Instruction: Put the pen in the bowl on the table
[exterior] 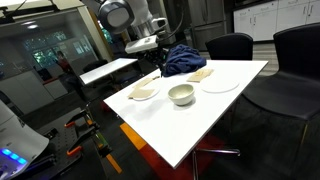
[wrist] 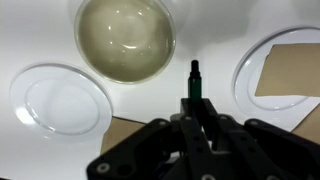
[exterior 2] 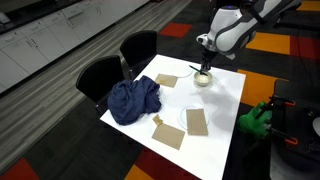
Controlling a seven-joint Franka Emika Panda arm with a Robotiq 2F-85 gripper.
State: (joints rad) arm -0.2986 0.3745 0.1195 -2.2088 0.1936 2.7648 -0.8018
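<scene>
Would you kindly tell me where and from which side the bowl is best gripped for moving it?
Take the bowl by its rim from straight above, one finger inside the wall, one outside: it stands upright, open, deep and round, so a side pinch would likely slip. The tool first has to release the pen.

The bowl [wrist: 125, 40] stood on the table [exterior: 195, 130]. In the wrist view a dish [wrist: 62, 100] lay to its left and a plate [wrist: 270, 48] to its right. A piece of paper [wrist: 295, 80] lay on the plate. The pen [wrist: 193, 82] stuck out from the gripper [wrist: 193, 108], beside the bowl and not in it. A cloth [exterior 2: 135, 100] lay on the table, on the side by two chairs [exterior 2: 105, 72].
</scene>
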